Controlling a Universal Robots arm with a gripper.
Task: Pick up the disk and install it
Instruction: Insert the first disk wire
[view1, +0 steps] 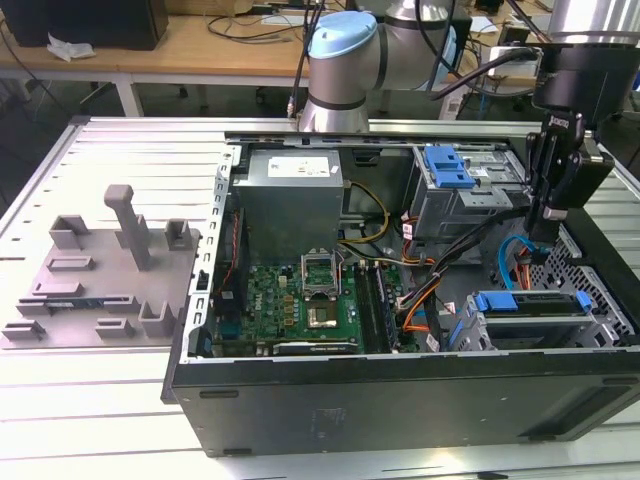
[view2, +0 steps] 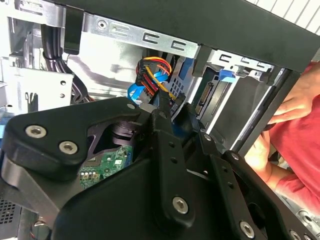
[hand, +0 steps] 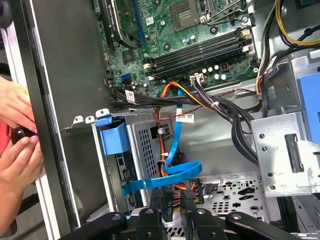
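Install looks near-complete: disk (view1: 530, 303) seated in cage (view1: 605, 322), lower right; gripper (view1: 545, 215) above, fingers partly open, empty; any next move needs clearance from cables (view1: 428, 300).

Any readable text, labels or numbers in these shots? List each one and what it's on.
No text can be read as it stands.
Power supply label: there is print, too small to read.
White cable tag inside the case: dark print, too small to read.
Motherboard: white markings and small stickers, none readable.
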